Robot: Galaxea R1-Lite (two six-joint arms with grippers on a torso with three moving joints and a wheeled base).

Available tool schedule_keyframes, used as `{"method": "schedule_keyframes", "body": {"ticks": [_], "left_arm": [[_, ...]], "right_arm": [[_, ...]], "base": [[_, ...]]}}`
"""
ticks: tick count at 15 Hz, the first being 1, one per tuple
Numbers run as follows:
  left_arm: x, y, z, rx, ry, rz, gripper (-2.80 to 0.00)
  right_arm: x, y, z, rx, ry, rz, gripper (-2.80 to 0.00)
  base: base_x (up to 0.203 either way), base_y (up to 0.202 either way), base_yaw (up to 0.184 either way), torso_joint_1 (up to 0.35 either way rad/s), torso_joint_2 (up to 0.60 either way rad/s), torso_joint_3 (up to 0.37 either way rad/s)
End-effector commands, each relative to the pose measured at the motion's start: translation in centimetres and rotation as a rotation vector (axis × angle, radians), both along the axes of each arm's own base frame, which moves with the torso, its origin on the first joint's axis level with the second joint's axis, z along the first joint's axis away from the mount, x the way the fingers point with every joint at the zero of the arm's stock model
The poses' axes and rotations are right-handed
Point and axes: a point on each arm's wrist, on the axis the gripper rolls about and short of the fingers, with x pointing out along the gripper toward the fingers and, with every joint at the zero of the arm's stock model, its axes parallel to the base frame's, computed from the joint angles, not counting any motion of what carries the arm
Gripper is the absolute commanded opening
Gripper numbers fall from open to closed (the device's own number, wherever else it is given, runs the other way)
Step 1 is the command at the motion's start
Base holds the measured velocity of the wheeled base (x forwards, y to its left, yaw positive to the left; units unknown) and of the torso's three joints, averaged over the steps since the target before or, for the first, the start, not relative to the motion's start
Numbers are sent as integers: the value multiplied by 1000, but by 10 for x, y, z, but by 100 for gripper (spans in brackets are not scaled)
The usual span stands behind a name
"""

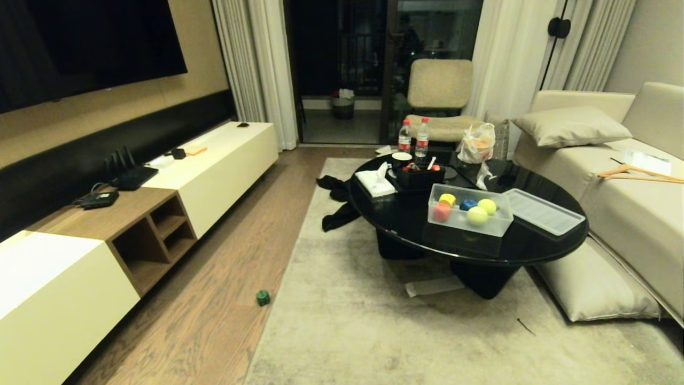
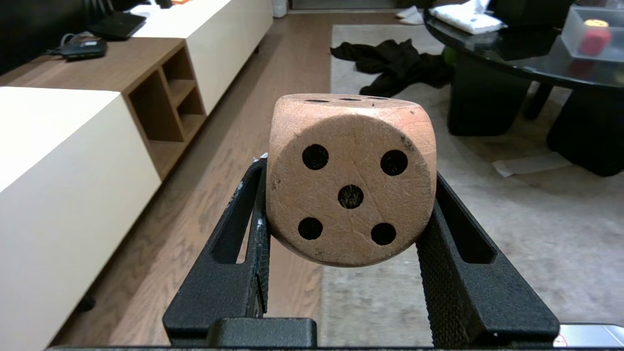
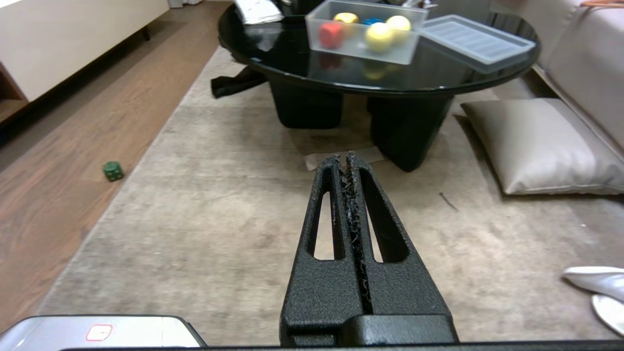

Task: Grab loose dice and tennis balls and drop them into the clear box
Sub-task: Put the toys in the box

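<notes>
- Head view: neither arm shows. The clear box [image 1: 470,216] stands on the round black table [image 1: 406,219] with its lid [image 1: 542,211] lying just beside it. Inside are a red die [image 1: 441,212], a yellow die [image 1: 448,199], a blue die [image 1: 468,204] and two tennis balls [image 1: 477,215]. A green die [image 1: 262,297] lies loose on the wood floor, near the rug's edge and well apart from the table.
- Left wrist view: the left gripper [image 2: 350,195] holds a tan die [image 2: 351,179] between its two fingers, five-pip face toward the camera. The grip sits low on the cube's sides — a jolt while driving to the table could, by the look of it, let the die slip out and roll away.
- Right wrist view: the right gripper [image 3: 347,161] is pressed fully closed on nothing, pointing over the rug toward the table. The box's rim stands high; releasing short of it would likely bounce the die off the glossy top.
</notes>
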Motion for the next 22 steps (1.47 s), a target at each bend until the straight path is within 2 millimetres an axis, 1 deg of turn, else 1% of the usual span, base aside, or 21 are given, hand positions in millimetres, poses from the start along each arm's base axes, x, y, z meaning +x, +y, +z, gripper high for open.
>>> {"method": "schedule_keyframes", "body": {"ticks": [1, 17, 19, 22], "left_arm": [[0, 0, 0, 0, -1, 2, -280], [0, 0, 0, 0, -1, 2, -280], [0, 0, 0, 0, -1, 2, -280], [0, 0, 0, 0, -1, 1, -280]], "right_arm": [[0, 0, 0, 0, 1, 0, -280], [0, 0, 0, 0, 1, 0, -280], [0, 0, 0, 0, 1, 0, -280], [0, 0, 0, 0, 1, 0, -280]], "base": [[0, -186, 2, 2, 5, 0], [0, -189, 6, 3, 2, 2], [0, -96, -8, -1, 3, 1], [0, 0, 0, 0, 0, 0]]}}
